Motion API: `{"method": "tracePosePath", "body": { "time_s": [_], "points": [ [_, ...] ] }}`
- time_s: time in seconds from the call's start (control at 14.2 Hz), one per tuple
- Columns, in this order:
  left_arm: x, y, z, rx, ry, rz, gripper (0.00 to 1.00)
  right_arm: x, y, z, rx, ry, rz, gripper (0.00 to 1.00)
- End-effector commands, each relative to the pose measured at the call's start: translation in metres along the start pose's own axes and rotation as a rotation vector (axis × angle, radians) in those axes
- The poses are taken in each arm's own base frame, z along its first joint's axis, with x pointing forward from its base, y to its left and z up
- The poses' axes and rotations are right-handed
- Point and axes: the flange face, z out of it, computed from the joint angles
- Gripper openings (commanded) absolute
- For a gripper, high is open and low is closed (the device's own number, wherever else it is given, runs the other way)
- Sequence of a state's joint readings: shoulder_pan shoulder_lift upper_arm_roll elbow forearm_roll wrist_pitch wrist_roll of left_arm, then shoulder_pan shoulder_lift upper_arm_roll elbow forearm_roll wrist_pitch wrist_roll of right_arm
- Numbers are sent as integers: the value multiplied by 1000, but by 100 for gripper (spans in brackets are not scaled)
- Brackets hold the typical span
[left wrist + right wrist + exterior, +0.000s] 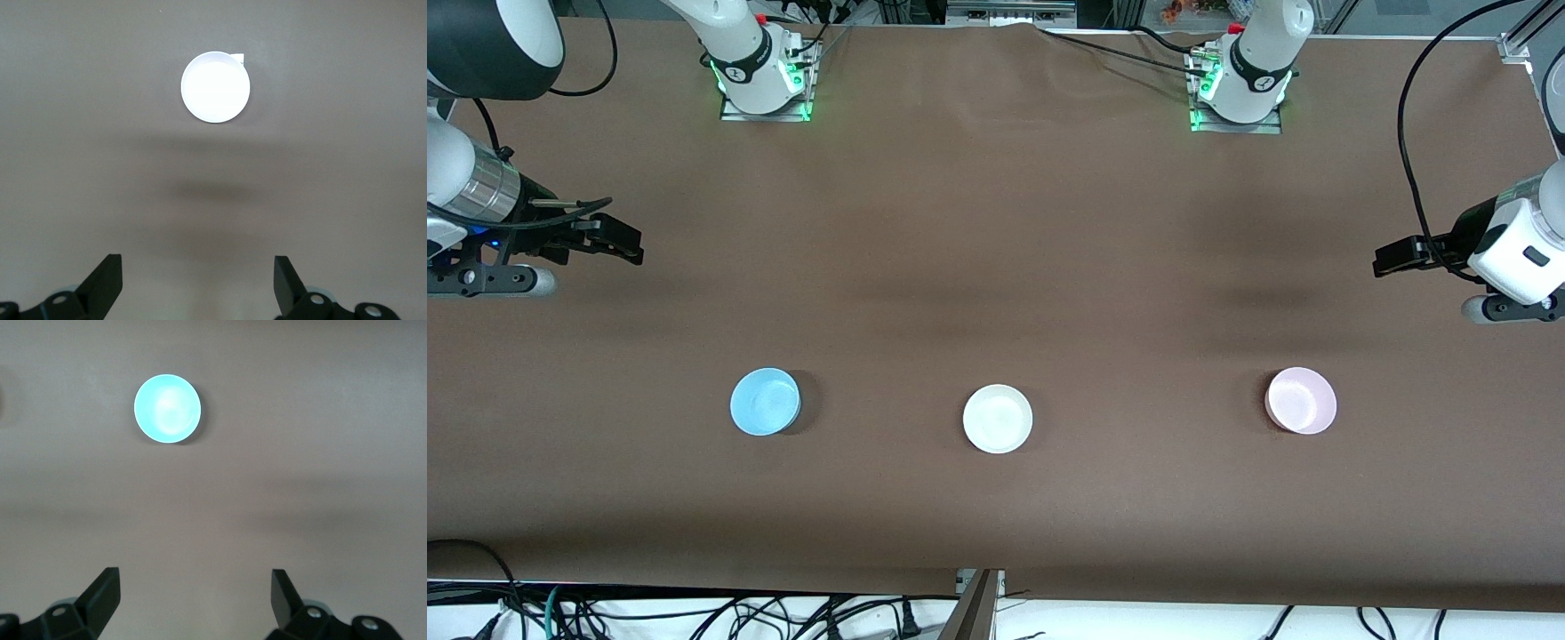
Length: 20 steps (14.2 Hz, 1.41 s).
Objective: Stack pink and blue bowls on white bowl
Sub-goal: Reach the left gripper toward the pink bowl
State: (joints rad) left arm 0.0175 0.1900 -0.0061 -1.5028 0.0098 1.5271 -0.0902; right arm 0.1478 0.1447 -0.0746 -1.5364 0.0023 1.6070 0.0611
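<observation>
Three small bowls sit in a row on the brown table (996,222). The blue bowl (765,402) is toward the right arm's end, the white bowl (998,418) is in the middle, and the pink bowl (1301,400) is toward the left arm's end. My right gripper (618,240) hangs open and empty at its end of the table. In the right wrist view (195,580) the blue bowl (167,409) shows ahead of it. My left gripper (1392,258) hangs open and empty at its own end. In the left wrist view (198,267) the pink bowl (215,87) shows washed out, almost white.
The two arm bases (763,76) (1240,89) stand at the table's edge farthest from the front camera. Cables (694,613) hang below the table's near edge. Bare brown cloth lies between the bowls and the bases.
</observation>
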Motion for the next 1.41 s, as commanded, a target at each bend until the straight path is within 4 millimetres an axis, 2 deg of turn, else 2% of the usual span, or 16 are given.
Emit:
{"method": "tracePosePath", "body": {
  "time_s": [0.0, 0.14, 0.28, 0.35, 0.42, 0.49, 0.64, 0.85, 1.13, 1.34],
  "points": [
    [2, 1, -7, 28, -2, 26, 100, -7, -2, 0, 17, -19, 6, 100],
    [5, 1, -5, 29, 2, 26, 100, -6, -2, 0, 17, -13, 7, 100],
    [17, -7, 12, 24, -11, 23, 100, -5, -3, -3, 18, -2, 5, 100],
    [31, -14, 32, 17, -25, 36, 100, -5, -2, -3, 19, -1, 7, 100],
    [48, -34, 53, -7, -16, 50, 100, -4, -2, -3, 21, 2, 7, 100],
    [62, -41, 73, -59, 8, 76, 100, -4, -4, -3, 24, 2, 5, 100],
    [87, -43, 125, -105, 2, 82, 100, -3, -5, -5, 25, 14, 1, 100],
    [114, -43, 189, -101, 31, 74, 100, -3, -6, -5, 25, 16, -1, 100],
    [118, -50, 269, -82, 127, 163, 100, -3, -5, -4, 26, 16, 2, 100],
    [109, -54, 301, -76, 151, 162, 100, 1, -8, -1, 26, 20, -19, 100]
  ]
}}
